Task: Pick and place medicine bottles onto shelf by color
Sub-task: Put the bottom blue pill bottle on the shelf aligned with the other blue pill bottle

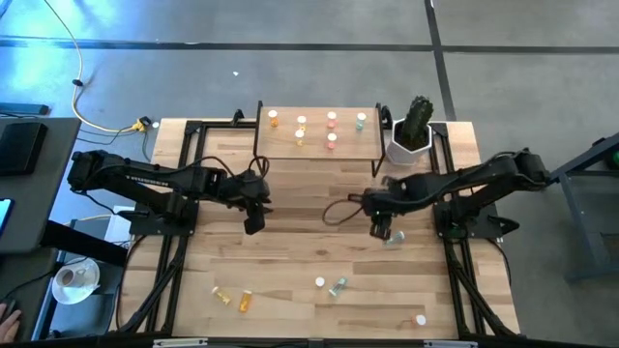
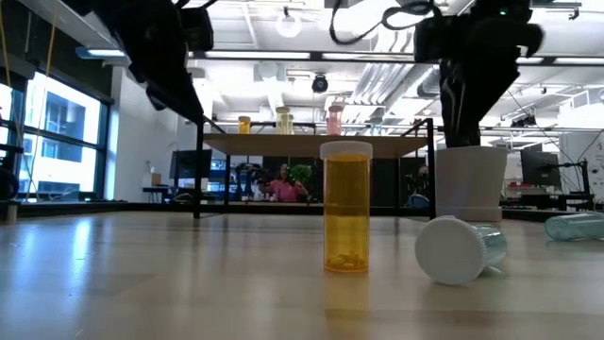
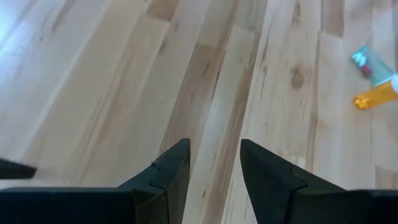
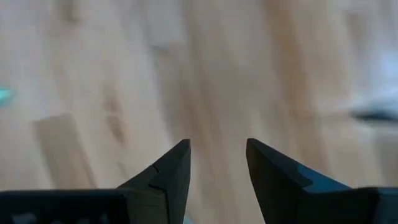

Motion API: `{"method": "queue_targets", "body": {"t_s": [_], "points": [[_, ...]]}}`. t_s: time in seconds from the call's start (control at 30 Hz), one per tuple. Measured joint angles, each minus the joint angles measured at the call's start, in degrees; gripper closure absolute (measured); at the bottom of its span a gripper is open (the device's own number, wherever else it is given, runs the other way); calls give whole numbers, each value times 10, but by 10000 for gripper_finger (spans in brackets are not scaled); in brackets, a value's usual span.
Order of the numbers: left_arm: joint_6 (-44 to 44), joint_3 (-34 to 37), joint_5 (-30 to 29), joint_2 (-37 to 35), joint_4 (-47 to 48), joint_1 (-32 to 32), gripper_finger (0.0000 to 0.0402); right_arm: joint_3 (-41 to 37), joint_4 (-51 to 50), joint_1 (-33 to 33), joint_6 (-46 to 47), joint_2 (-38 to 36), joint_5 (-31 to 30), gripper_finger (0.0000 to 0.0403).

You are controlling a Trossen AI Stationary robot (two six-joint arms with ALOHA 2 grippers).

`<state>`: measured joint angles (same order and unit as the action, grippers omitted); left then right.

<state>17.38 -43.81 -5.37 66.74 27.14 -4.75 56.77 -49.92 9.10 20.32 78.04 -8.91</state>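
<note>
Between picks: both grippers, left and right, part-open and empty above bare tabletop; next likely descending onto green bottle near right gripper.

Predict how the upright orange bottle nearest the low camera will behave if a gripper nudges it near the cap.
The orange bottle stands tall on a narrow base, so it would probably tip. Once down, its round body would likely roll, like the green bottle lying beside it. It looks nearly empty, so probably light.
</note>
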Motion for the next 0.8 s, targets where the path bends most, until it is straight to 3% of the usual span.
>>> {"method": "queue_targets", "body": {"t_s": [0.33,0.8], "points": [[0,0,0,0,-33,0,270,-91,251,83,-91,0,43,256],[0,0,0,0,-35,0,270,-157,487,119,-129,19,66,256]]}}
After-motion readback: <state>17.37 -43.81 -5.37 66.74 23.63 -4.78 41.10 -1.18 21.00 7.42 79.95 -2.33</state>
